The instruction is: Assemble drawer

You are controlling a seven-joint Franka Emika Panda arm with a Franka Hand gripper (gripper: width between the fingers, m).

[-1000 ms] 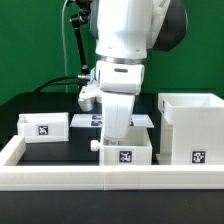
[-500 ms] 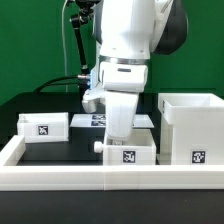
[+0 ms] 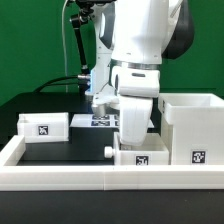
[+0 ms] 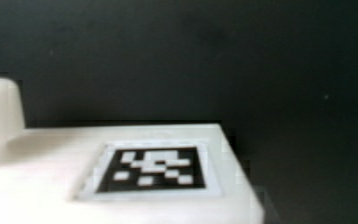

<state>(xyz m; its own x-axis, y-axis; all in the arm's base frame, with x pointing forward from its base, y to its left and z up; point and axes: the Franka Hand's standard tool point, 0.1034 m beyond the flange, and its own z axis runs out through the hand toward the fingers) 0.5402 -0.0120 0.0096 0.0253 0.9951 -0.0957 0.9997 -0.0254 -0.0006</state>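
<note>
the pincer [image 3: 134, 141] reaches down into the open top of a small drawer box [image 3: 138, 158]. its fingertips are hidden behind the box wall and do not show in the wrist view, so i cannot tell whether it is clamped on the wall or standing apart. the box lies directly beneath the pincer, upright on the desk [image 3: 60, 148] at the front edge, just behind the low rail [image 3: 60, 178]. its tag [image 3: 141, 160] faces the exterior camera, and a small knob [image 3: 108, 152] sticks out toward the exterior view's left. the housing [image 3: 192, 128] stands just beside it, by the front corner on the exterior view's right, with its opening upward. i judge the box is kept this close so it can be lined up with the housing for fitting. the second box [image 3: 43, 126] sits well apart, toward the desk edge on the exterior view's left, with nothing on it. the marker board [image 3: 98, 120] lies flat behind the arm, toward the back edge.
</note>
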